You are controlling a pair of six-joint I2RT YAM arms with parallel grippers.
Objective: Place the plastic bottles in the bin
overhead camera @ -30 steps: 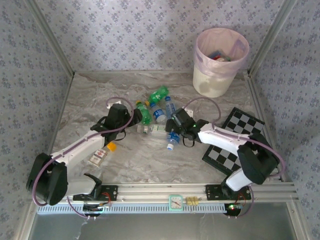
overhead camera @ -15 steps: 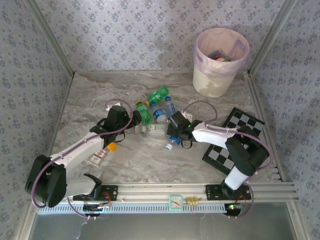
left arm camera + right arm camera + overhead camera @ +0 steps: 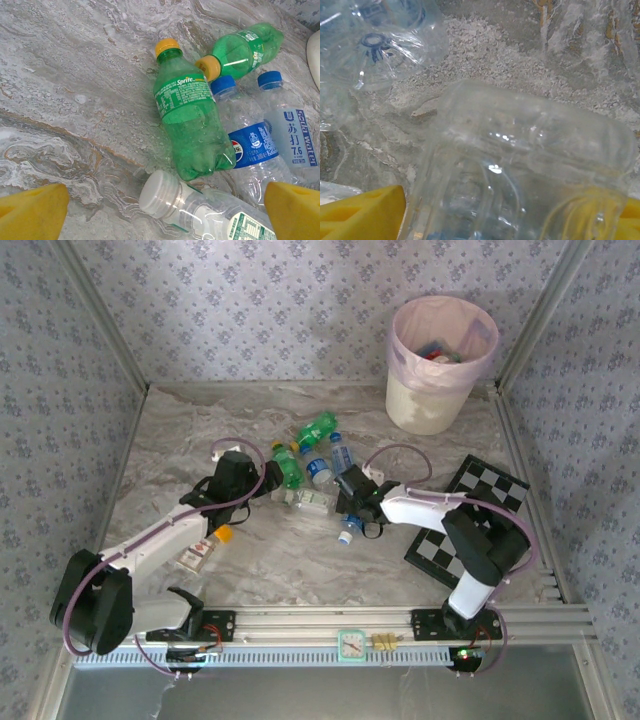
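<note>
Your loose plastic bottles (image 3: 312,468) lie in a cluster at the middle of the marble table (image 3: 190,430), between your two grippers. A few more lie inside the bin (image 3: 420,405), which stands upright at the far right corner, well apart from the cluster, its pink liner folded over the rim. Your right gripper (image 3: 510,200) has a clear bottle (image 3: 349,529) between its yellow fingers (image 3: 365,217). The body fills the gap from one finger to the other, the jaws are still closing on it at a broad spread, and in the top view its blue cap points toward the near edge. Your left gripper (image 3: 162,212) is spread wide, its fingertips well above a white-capped bottle (image 3: 210,215) that lies on its side on the table. Just beyond that lies a green Sprite bottle (image 3: 192,125) with a yellow cap. A second green bottle (image 3: 242,47) lies farther off, the two yellow caps close together. To the right of the Sprite bottle lie a blue-labelled bottle (image 3: 252,145), touching it, and a soda water bottle (image 3: 295,132). Beside your left arm lie a red-and-white packet (image 3: 198,552) and a small orange piece (image 3: 222,534). A checkerboard (image 3: 490,495) lies under your right arm.
</note>
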